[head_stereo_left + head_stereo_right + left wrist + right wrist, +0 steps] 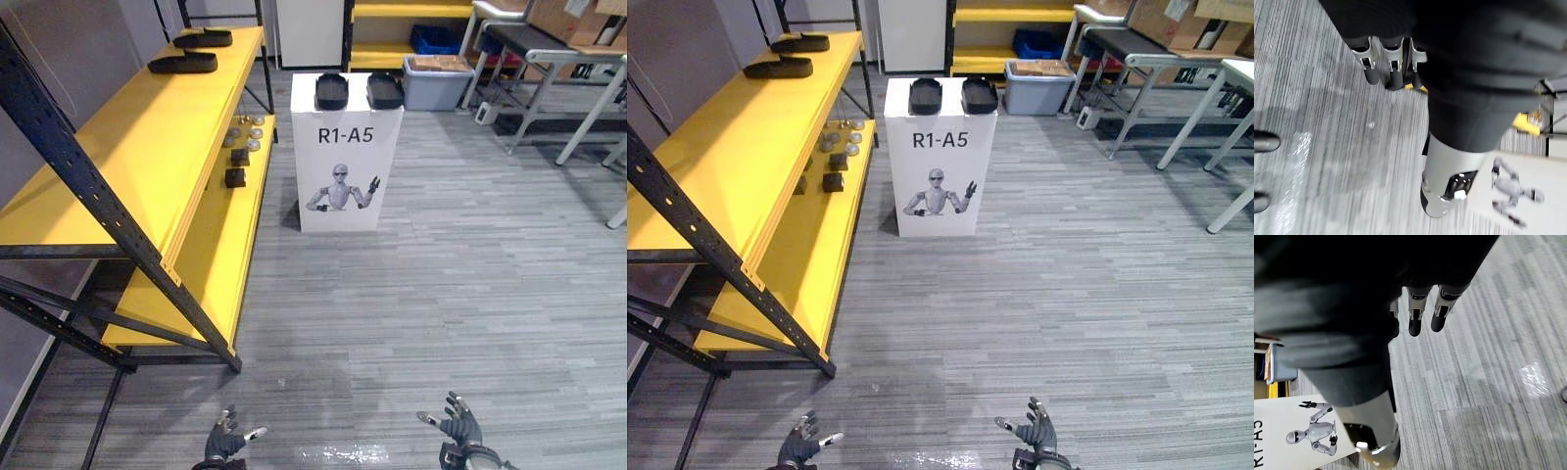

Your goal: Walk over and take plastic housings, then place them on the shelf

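Note:
Two black plastic housings (331, 91) (385, 90) lie side by side on top of a white pedestal (345, 181) straight ahead, some way off across the floor. Two more black housings (182, 64) (204, 39) rest on the top board of the yellow shelf (127, 147) at the left. My left hand (224, 443) hangs low at the bottom left, fingers relaxed and spread, holding nothing. My right hand (458, 424) hangs at the bottom right, likewise open and empty. Both are far short of the pedestal.
The shelf's lower board (220, 235) carries small round parts (245, 132) and dark blocks (235, 177). Its black steel legs (147, 264) slant toward me. A grey bin (437, 83), a blue crate (434, 39) and white tables (568, 69) stand at the back right.

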